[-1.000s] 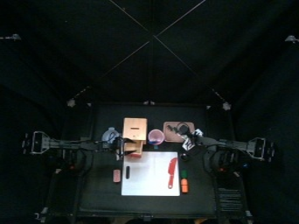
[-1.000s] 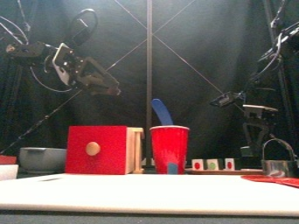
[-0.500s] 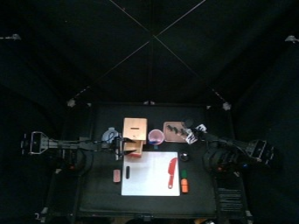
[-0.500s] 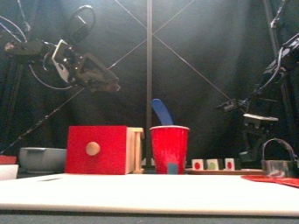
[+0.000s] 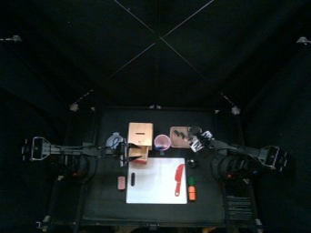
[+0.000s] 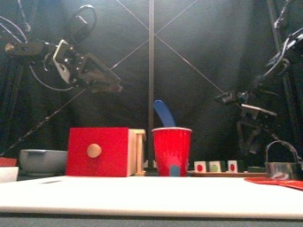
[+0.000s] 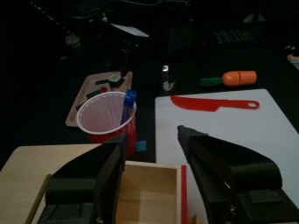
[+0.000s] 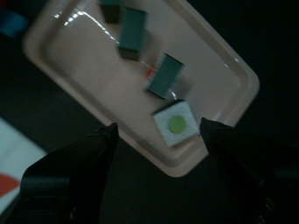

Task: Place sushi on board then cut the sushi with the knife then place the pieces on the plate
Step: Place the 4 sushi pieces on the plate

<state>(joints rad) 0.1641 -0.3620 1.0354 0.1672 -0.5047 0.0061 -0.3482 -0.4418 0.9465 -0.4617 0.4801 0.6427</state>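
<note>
Four sushi pieces (image 8: 165,76), seemingly, on pink tray (image 8: 84,59), beneath right end effector (image 8: 160,133)

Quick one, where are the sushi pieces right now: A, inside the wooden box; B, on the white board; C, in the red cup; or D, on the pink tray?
D: the right wrist view shows the sushi pieces lying on the pink tray.
</note>
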